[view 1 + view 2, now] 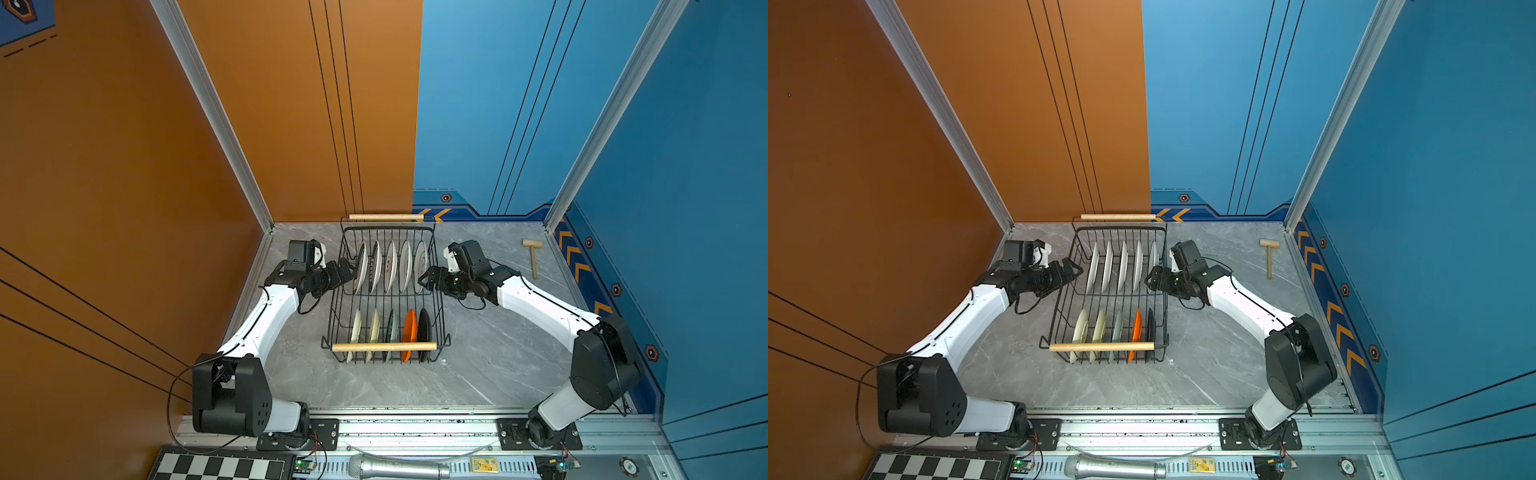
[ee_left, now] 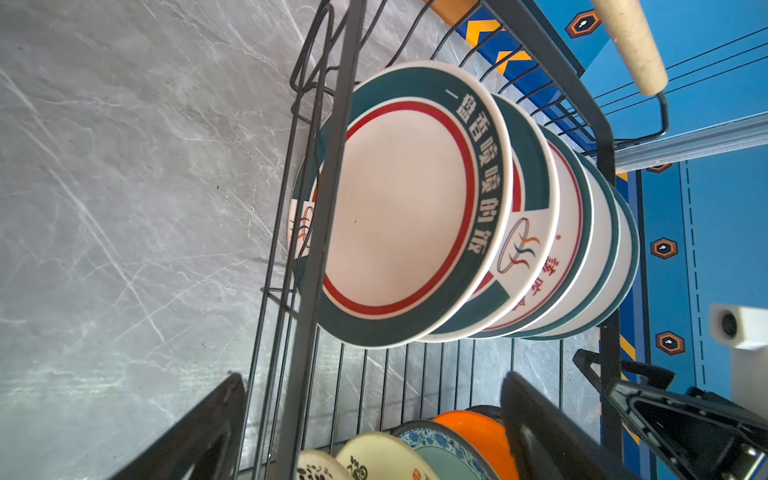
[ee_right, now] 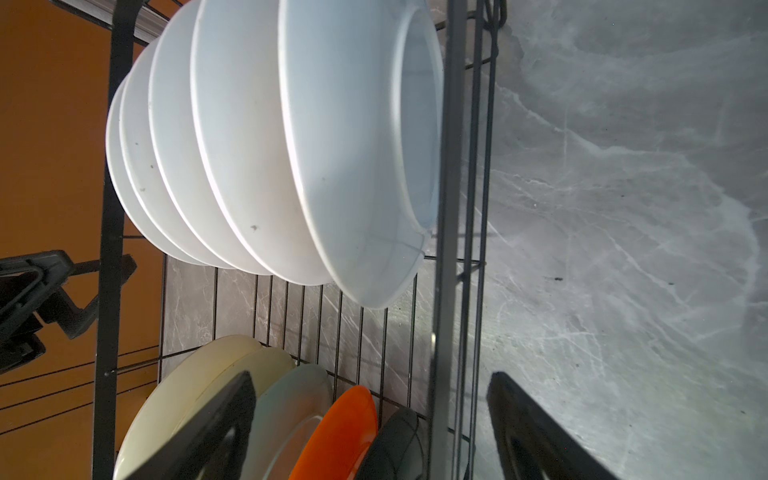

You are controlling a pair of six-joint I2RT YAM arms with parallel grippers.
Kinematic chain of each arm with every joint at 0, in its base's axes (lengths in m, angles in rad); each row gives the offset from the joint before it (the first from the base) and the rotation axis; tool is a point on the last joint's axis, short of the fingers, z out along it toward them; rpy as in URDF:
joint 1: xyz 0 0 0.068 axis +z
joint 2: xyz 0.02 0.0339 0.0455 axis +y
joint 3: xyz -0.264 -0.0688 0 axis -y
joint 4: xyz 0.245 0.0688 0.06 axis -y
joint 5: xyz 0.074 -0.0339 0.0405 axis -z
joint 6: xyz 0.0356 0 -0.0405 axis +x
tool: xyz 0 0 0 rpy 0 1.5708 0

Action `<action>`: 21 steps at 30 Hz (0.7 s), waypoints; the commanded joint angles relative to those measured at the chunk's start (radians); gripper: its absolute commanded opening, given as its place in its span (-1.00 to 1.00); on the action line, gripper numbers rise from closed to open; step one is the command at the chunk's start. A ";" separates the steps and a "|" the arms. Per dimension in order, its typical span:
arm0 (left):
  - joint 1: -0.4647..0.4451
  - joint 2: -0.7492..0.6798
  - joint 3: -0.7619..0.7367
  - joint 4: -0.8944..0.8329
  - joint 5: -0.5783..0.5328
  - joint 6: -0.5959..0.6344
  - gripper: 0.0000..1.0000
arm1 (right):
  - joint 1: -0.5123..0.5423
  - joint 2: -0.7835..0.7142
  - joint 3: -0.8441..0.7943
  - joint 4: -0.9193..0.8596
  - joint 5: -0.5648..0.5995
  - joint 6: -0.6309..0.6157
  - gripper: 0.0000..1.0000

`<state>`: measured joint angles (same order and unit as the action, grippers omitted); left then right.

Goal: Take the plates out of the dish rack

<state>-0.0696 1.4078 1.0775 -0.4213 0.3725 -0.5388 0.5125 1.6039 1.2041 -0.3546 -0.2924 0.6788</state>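
The black wire dish rack (image 1: 386, 300) sits mid-table on the grey marble top (image 1: 478, 365), one wooden handle (image 1: 384, 346) at 6 o'clock and its twin at 12, with all ten plates standing on edge inside. Five larger white plates (image 1: 390, 266) fill the 12 o'clock end. Five smaller ones line the 6 o'clock end, from 9 towards 3 o'clock: two cream plates (image 1: 356, 332), a greenish plate (image 1: 390, 332) with a blue patterned edge, an orange plate (image 1: 409, 332) and a black plate (image 1: 424, 332). In the left wrist view the nearest large plate (image 2: 407, 208) has a dark green rim with white Chinese lettering. I can read 香喷喷的饭, though I am less sure of the characters before it. The plate behind (image 2: 528, 249) shows a ring-and-steam emblem, and the third has half-hidden red characters. The left gripper (image 1: 352, 273) hangs at the rack's 9 o'clock side, spread wide and empty, with the rack's side wire between its fingers (image 2: 536, 424). The right gripper (image 1: 424, 280) mirrors it at 3 o'clock, equally spread and empty. A wooden mallet (image 1: 530, 243) lies at 2 o'clock, well apart. At 6 o'clock a microphone (image 1: 399, 467) lies beside a yellow card (image 1: 484, 464) whose print is too small to read.
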 commanded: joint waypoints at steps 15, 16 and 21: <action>-0.081 0.104 0.116 0.000 0.021 0.017 0.86 | -0.027 0.073 0.034 0.002 -0.006 -0.017 0.41; -0.090 0.106 0.120 -0.001 0.015 0.013 0.86 | -0.034 0.073 0.034 -0.005 -0.009 -0.023 0.40; -0.138 0.132 0.150 -0.001 0.002 0.008 0.86 | -0.067 0.071 0.034 -0.046 -0.001 -0.058 0.37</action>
<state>-0.1623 1.5223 1.1858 -0.4381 0.3363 -0.5247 0.4637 1.6752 1.2106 -0.3538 -0.2924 0.6582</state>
